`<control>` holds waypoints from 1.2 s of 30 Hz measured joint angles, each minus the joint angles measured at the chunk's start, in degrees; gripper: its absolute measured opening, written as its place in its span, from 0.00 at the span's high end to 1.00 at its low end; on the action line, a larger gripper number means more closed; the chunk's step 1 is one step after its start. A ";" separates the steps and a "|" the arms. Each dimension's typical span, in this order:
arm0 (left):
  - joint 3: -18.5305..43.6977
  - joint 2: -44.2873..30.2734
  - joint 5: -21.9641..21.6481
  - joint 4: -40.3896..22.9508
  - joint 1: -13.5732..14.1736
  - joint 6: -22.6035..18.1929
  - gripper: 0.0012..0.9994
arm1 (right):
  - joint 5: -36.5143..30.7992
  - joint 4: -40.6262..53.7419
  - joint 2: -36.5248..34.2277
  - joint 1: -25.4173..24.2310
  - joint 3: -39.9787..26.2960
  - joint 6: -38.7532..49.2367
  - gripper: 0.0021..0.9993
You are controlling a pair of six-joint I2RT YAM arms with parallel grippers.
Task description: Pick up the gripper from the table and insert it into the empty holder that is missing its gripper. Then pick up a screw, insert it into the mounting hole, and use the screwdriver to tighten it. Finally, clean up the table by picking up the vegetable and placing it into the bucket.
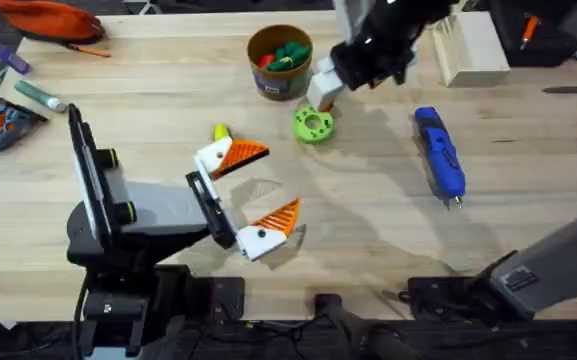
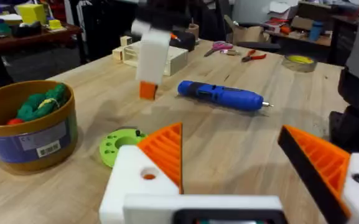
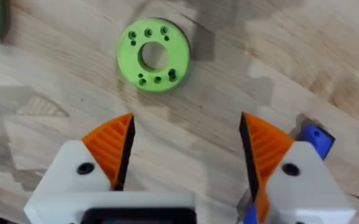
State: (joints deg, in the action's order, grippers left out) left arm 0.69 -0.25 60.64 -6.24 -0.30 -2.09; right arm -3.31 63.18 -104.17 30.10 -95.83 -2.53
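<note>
Wood tabletop (image 1: 368,230) under both grippers, left (image 1: 251,197) and right (image 3: 185,149), jaws apart.

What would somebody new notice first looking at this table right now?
Probably the left gripper at the table's middle, its white fingers with bright orange ribbed pads spread wide open. Next, the bright green ring-shaped disc lying just beyond it, with the right gripper hovering open above it. The blue screwdriver lies alone to the right, and the ochre bucket of toy pieces stands at the far middle.
</note>
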 joint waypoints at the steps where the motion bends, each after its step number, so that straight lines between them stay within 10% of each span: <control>1: 0.00 0.00 0.00 0.00 0.00 0.00 0.01 | -0.31 0.00 -0.84 0.49 -0.05 0.27 0.10; 10: 0.00 0.00 0.00 0.00 0.00 0.00 0.01 | -1.84 -2.42 -7.28 2.67 -0.07 2.01 0.11; 36: 0.00 0.00 0.00 0.00 0.00 0.00 0.01 | -2.04 -6.67 -14.85 3.37 -0.13 4.09 0.65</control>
State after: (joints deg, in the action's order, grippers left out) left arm 0.69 -0.25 60.64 -6.24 -0.30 -2.09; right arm -5.34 56.51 -119.02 33.47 -95.96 1.56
